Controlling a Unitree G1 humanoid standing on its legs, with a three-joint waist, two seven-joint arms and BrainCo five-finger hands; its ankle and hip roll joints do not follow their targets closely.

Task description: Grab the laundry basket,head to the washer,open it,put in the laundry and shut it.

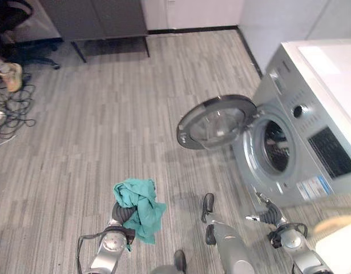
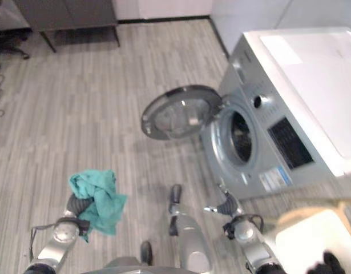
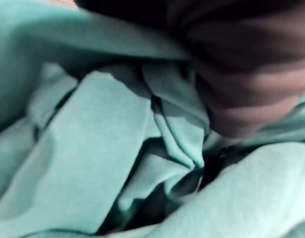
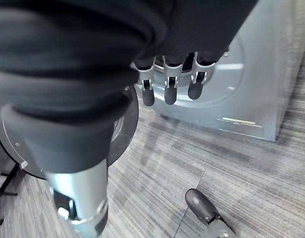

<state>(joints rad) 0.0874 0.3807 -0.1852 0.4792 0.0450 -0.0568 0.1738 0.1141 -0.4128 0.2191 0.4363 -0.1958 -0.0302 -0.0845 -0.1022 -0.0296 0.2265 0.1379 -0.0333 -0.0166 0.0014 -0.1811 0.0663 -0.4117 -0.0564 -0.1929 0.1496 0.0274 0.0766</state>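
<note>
A teal cloth hangs in a bunch over my left hand, held up above the floor at the lower left; in the left wrist view the cloth folds right up against the hand's dark cover and hides the fingers. The silver washer stands at the right with its round door swung wide open and the dark drum opening exposed. My right hand hangs low in front of the washer, holding nothing, its fingers relaxed and pointing at the washer's front.
A wooden chair with a pale seat stands at the lower right beside the washer. A dark cabinet on legs stands at the far wall. An office chair, loose cables and a person's shoe are at the far left.
</note>
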